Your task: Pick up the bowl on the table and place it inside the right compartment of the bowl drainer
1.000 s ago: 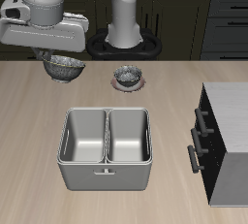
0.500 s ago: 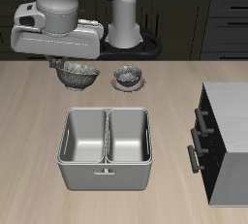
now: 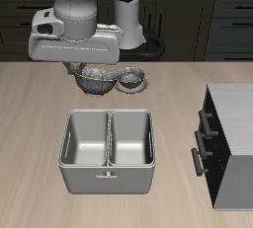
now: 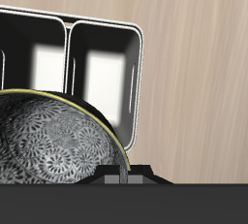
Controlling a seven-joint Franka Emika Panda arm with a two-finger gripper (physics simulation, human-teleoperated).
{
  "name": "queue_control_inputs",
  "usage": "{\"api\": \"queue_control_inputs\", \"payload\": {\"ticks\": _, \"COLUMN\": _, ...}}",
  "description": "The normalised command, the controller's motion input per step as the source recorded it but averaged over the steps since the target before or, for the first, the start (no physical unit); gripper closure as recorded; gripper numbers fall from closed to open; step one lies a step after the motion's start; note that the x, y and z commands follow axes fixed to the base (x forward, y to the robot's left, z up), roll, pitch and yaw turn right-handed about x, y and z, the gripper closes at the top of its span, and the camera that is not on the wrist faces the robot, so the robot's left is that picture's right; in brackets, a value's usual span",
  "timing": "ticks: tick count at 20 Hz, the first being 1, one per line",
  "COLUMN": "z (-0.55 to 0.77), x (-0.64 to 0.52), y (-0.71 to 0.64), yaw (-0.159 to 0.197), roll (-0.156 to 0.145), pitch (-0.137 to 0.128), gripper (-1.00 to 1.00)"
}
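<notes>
Your claw point(image 3: 96, 74) grips the bowl point(image 3: 97, 78) aloft behind the drainer point(image 3: 107, 180); release early and it lands in the wrong well or on the bench point(image 3: 40, 123), not the right compartment point(image 3: 130, 138).

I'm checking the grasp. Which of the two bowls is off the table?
The larger silver-grey bowl, carried beneath the gripper behind the bowl drainer. The smaller dark bowl beside it sits on a plate on the table.

Lighting: bright, even, overhead. Table point(image 3: 40, 114) evenly lit, soft shadows only. Bowl drainer point(image 3: 107, 178): pale square glare patches on both well floors in the wrist view point(image 4: 102, 73). Cabinet point(image 3: 229, 143) front dark. Renders sharp; no blur, no edge distortion.
</notes>
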Motion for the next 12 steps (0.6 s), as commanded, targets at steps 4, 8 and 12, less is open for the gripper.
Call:
{"api": "queue_control_inputs", "payload": {"ticks": 4, "z": -0.01, "x": 0.05, "y": 0.18, "yaw": -0.01, "roll": 0.023, "pitch": 0.013, "gripper": 1.0}}
{"api": "queue_control_inputs", "payload": {"ticks": 8, "z": -0.02, "x": -0.02, "y": 0.18, "yaw": 0.018, "roll": 0.028, "pitch": -0.001, "gripper": 1.0}}
{"api": "queue_control_inputs", "payload": {"ticks": 12, "z": 0.05, "x": 0.04, "y": 0.07, "yaw": -0.017, "roll": 0.012, "pitch": -0.002, "gripper": 1.0}}
